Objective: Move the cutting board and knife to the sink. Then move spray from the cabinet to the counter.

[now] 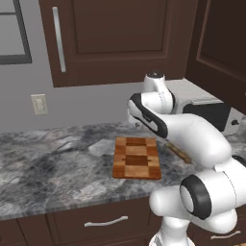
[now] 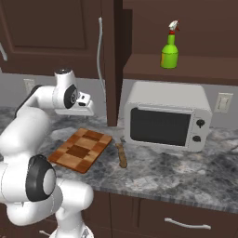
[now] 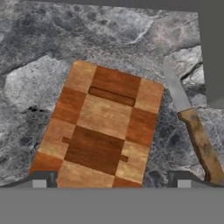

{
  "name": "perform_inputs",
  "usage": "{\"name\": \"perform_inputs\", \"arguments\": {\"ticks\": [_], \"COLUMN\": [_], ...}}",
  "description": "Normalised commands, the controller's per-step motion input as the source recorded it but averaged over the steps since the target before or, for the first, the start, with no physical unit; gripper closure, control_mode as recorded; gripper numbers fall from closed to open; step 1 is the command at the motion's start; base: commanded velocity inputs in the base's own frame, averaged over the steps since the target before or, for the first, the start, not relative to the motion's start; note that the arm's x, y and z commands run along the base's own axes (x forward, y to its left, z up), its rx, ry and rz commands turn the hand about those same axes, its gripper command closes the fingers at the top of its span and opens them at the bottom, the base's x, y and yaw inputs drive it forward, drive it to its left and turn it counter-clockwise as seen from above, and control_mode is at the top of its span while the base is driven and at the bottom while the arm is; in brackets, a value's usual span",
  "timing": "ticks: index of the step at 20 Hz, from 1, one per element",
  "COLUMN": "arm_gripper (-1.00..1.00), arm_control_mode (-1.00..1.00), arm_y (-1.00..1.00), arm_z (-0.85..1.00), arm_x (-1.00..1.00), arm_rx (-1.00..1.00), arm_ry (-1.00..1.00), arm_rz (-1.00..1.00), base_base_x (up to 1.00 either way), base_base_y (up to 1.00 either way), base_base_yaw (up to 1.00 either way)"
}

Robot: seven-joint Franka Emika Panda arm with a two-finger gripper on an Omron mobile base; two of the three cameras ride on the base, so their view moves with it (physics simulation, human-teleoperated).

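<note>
The checkered wooden cutting board (image 3: 104, 127) lies flat on the grey marbled counter (image 1: 48, 163). The knife (image 3: 194, 135) rests just to its right, brown handle toward me and blade pointing away. My gripper (image 3: 113, 181) hovers open above the near end of the board, its fingertips (image 3: 43, 179) spread about the board's width, holding nothing. From the right base view the cutting board (image 2: 80, 149) and knife (image 2: 122, 155) lie below my hand. The green spray (image 2: 170, 51) stands on a shelf of the open cabinet (image 2: 186, 69). The sink is out of view.
A white microwave (image 2: 165, 121) stands on the counter right of the knife, under the spray's shelf. A closed cabinet door with a long silver handle (image 1: 58, 38) hangs above the counter. Drawers with curved handles (image 1: 105, 222) run below the front edge.
</note>
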Motion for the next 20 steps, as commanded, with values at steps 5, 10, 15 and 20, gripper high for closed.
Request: {"name": "perform_inputs", "arguments": {"ticks": [5, 10, 15, 20], "arm_gripper": [-1.00, -1.00, -1.00, -1.00], "arm_control_mode": [-1.00, -1.00, -1.00, -1.00], "arm_y": [0.00, 0.00, 0.00, 0.00], "arm_z": [-0.53, -0.12, -0.20, -0.20], "arm_x": [0.00, 0.17, 0.33, 0.45], "arm_rx": [0.02, 0.01, 0.03, 0.04], "arm_ry": [-0.07, -0.14, -0.15, -0.08], "arm_rz": [0.00, 0.00, 0.00, 0.00], "base_base_x": [0.00, 0.00, 0.00, 0.00], "base_base_y": [0.00, 0.00, 0.00, 0.00], "base_base_yaw": [0.00, 0.00, 0.00, 0.00]}}
